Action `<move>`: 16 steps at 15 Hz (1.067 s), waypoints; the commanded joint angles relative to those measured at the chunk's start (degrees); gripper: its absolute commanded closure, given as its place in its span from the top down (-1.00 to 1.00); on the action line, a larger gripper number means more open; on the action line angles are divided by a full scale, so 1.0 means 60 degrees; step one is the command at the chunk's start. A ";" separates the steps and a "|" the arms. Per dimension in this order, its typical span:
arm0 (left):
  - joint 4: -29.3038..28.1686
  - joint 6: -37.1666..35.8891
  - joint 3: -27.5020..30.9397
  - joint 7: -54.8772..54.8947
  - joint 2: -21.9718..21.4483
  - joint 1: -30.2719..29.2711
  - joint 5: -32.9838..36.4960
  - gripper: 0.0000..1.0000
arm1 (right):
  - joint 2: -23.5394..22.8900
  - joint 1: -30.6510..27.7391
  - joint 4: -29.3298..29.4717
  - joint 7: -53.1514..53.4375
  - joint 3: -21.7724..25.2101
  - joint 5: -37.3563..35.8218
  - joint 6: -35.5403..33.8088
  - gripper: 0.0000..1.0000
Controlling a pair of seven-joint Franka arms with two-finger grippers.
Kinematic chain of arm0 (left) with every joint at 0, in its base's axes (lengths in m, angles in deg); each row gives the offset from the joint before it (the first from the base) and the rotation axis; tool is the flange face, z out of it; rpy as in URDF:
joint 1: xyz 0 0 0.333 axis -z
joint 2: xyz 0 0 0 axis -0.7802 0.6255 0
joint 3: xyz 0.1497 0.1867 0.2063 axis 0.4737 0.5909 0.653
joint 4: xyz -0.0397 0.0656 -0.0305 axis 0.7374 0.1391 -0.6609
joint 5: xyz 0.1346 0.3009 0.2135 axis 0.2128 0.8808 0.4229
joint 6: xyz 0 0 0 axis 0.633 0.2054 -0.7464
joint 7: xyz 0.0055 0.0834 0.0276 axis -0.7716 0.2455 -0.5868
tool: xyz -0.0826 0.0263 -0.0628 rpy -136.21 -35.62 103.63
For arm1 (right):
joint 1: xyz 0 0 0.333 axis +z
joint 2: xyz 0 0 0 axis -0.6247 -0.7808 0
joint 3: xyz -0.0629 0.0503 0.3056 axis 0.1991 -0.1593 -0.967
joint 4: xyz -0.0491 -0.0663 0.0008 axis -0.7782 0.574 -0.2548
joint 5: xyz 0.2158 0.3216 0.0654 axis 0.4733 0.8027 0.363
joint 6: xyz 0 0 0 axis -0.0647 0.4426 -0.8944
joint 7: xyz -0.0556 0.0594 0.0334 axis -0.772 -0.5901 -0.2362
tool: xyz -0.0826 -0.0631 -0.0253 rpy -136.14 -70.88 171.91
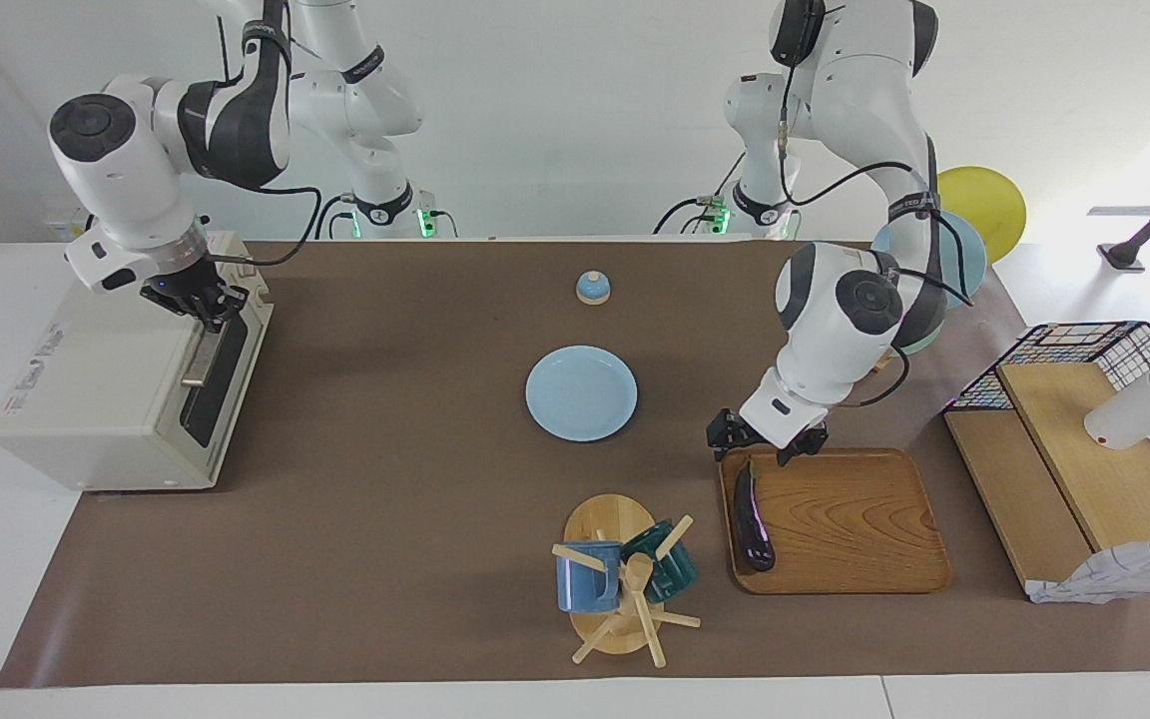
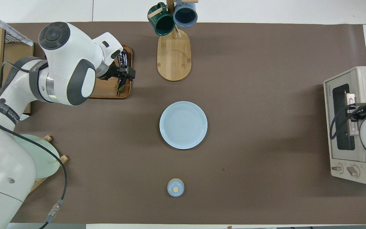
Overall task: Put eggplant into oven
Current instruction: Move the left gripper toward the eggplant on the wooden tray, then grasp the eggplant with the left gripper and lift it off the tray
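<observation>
Your eggplant (image 1: 754, 516) lies lengthwise on the wooden tray (image 1: 855, 529), along the tray edge nearest the mug rack (image 1: 625, 589), stem end toward the robots. Your left gripper (image 1: 767, 446) hangs over that stem end at the tray's rim, fingers spread. Your right gripper (image 1: 204, 306) sits at the oven's (image 1: 106, 399) silver handle (image 1: 199, 361), fingers seemingly closed on it, though you cannot tell for sure; the door reads shut. Between tray and oven the brown mat (image 1: 385, 479) gives open room, broken only by the mug rack, the light blue plate (image 1: 581, 392) at the middle and a small blue bell (image 1: 593, 288) nearer the robots. White tabletop borders the mat.
</observation>
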 commanded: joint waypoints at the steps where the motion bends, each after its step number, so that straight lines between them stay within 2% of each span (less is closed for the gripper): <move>1: 0.0370 0.0582 0.0137 0.0061 0.0597 0.0186 0.0239 1.00 | 0.0088 -0.0133 -0.0172 -0.0174 -0.0066 -0.0219 0.0205 -1.00; 5: 0.0180 0.1286 0.0123 0.0134 0.0788 0.0098 0.0591 1.00 | 0.0087 -0.0338 -0.0333 -0.0378 -0.0065 -0.0204 0.0526 -1.00; 7: -0.0214 0.1785 0.0123 0.0149 0.0774 0.0098 0.0591 1.00 | 0.0087 -0.0324 -0.0362 -0.0394 -0.0065 -0.0204 0.0542 -1.00; 12: -0.0260 0.1933 0.0123 0.0251 0.0788 0.0025 0.0591 1.00 | 0.0087 -0.0324 -0.0377 -0.0394 -0.0065 -0.0204 0.0571 -1.00; 14: -0.0376 0.2064 0.0123 0.0456 0.0788 -0.0135 0.0577 0.96 | 0.0102 -0.0324 -0.0464 -0.0394 -0.0065 -0.0189 0.0629 -1.00; 16: -0.0406 0.2153 0.0123 0.0486 0.0788 -0.0180 0.0577 0.81 | 0.0102 -0.0324 -0.0552 -0.0394 -0.0065 -0.0146 0.0703 -1.00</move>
